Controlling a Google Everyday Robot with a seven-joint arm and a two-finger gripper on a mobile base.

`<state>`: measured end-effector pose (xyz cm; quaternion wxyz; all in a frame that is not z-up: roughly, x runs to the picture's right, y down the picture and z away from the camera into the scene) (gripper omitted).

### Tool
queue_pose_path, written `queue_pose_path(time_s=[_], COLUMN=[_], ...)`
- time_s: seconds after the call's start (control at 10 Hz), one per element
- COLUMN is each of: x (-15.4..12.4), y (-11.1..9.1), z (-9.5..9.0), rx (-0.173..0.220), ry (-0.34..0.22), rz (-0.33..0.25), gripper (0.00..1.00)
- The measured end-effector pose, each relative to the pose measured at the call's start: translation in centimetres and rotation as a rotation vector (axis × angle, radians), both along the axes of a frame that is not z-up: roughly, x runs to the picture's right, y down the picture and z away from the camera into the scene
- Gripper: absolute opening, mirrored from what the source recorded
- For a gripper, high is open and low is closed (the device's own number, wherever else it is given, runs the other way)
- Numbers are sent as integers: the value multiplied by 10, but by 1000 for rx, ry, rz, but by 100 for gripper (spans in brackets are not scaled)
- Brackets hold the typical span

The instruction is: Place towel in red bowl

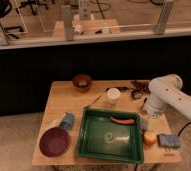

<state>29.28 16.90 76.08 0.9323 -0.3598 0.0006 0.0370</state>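
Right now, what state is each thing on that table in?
gripper: open, low by the green tray's right rim, over the towel.
towel: lying loose on the table, not held.
red bowl: upright, no towel inside.
white cup: upright.
green tray: flat on the table.
maroon dish: upright, empty.

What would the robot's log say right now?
gripper: open, low by green tray's right edge | red bowl: far edge of table, away from gripper
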Motion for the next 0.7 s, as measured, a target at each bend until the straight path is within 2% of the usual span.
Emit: queue_pose_path(time_s=[0.2,0.4,0.6,0.7], x=[-1,7,14,25], y=[0,5,-3,-5], z=[0,-3,-15,-22], rx=[1,73,138,149], ry=[-3,-30,-59,-50], rz=[-2,21,44,53], gripper=[80,80,80,80])
